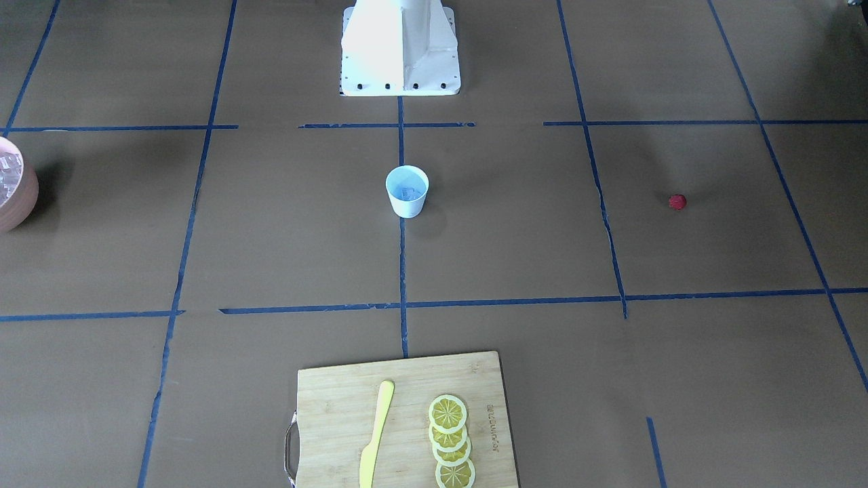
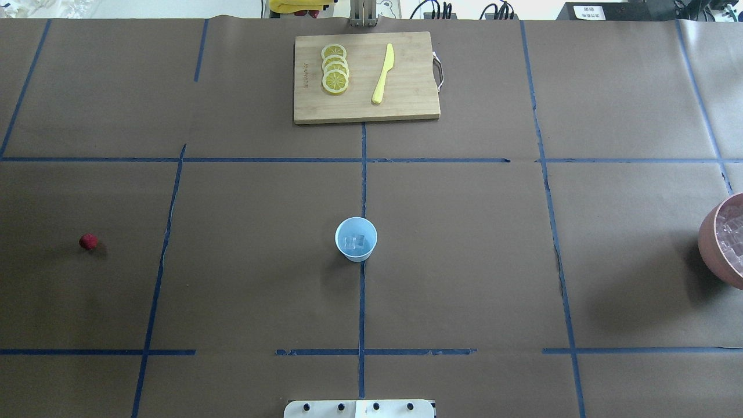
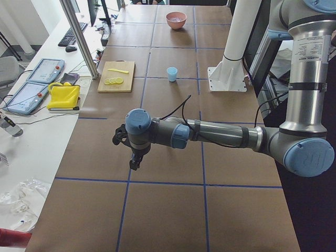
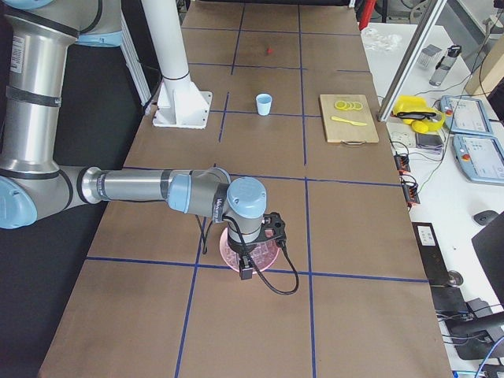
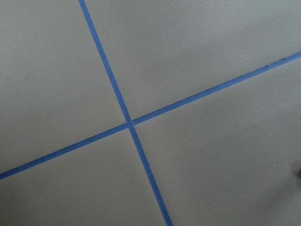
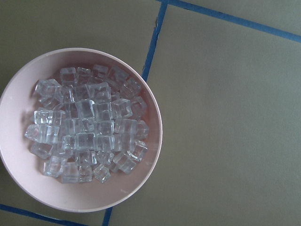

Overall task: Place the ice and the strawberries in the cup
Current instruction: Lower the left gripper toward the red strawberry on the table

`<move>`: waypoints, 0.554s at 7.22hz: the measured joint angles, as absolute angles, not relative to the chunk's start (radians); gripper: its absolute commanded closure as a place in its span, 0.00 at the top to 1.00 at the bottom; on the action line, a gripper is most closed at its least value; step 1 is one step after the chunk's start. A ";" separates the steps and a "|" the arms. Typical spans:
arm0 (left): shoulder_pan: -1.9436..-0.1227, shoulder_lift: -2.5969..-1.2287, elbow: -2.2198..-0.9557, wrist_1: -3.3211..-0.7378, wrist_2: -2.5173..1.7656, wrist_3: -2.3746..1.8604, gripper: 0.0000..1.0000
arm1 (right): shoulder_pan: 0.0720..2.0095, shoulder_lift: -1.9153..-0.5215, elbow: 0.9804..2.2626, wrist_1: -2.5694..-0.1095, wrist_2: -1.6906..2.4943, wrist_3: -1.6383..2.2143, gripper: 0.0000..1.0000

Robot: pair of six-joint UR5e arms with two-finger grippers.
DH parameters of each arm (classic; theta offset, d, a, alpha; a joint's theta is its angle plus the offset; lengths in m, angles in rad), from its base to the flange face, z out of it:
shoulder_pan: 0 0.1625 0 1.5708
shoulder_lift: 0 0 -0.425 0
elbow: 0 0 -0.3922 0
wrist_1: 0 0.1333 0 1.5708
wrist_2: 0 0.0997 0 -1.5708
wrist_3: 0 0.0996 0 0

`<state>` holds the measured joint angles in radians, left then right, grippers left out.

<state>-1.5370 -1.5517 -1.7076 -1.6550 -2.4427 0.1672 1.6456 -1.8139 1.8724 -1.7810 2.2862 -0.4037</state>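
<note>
The pale blue cup [image 2: 356, 239] stands upright at the table's middle, with a few clear ice cubes [image 2: 355, 243] inside; it also shows in the front view [image 1: 407, 192]. The tiny red strawberry [image 2: 88, 241] lies alone on the robot's left side. More ice [image 6: 89, 125] fills the pink bowl [image 6: 141, 174] at the right edge. My left gripper [image 3: 133, 163] hangs above the table near the left end. My right gripper [image 4: 246, 272] hangs over the bowl. Both show only in side views, so I cannot tell whether they are open or shut.
A wooden cutting board [image 2: 406, 104] with lemon slices [image 2: 335, 68] and a yellow knife [image 2: 383, 74] lies at the far edge. The robot's white base [image 1: 400, 61] stands behind the cup. Blue tape lines [image 5: 129, 123] cross the brown table.
</note>
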 measured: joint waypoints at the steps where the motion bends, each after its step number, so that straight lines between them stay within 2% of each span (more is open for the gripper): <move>1: -1.512 -1.547 -1.739 -1.656 -2.442 0.078 1.00 | 1.649 -1.819 1.874 -1.781 2.289 -0.403 0.99; 4: -1.337 -1.495 -1.874 -1.691 -2.394 -0.234 1.00 | 1.650 -1.820 1.875 -1.781 2.298 -0.401 0.99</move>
